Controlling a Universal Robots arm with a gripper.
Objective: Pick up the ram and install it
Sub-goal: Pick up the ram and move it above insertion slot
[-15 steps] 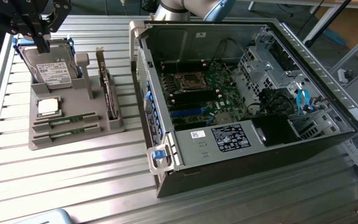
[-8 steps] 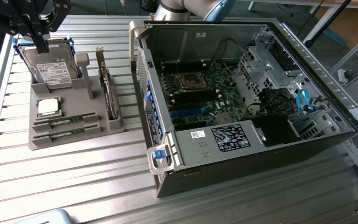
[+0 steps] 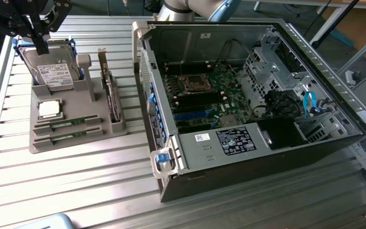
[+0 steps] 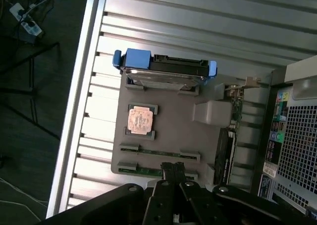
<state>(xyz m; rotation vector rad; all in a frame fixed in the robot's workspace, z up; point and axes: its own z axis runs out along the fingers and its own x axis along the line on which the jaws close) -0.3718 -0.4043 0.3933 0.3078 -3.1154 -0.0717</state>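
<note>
claw [image 3: 42,50] pressed together (empty) hangs above the gray tray [image 4: 178,130] where the ram [image 3: 66,124] lies

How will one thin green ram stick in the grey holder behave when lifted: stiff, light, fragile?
This thin green ram stick is a flat circuit board, so probably stiff and light. Brackets of the grey plastic holder hold both ends, so it may bind if pulled askew. Being so thin, it is likely fragile under a hard squeeze.
</note>
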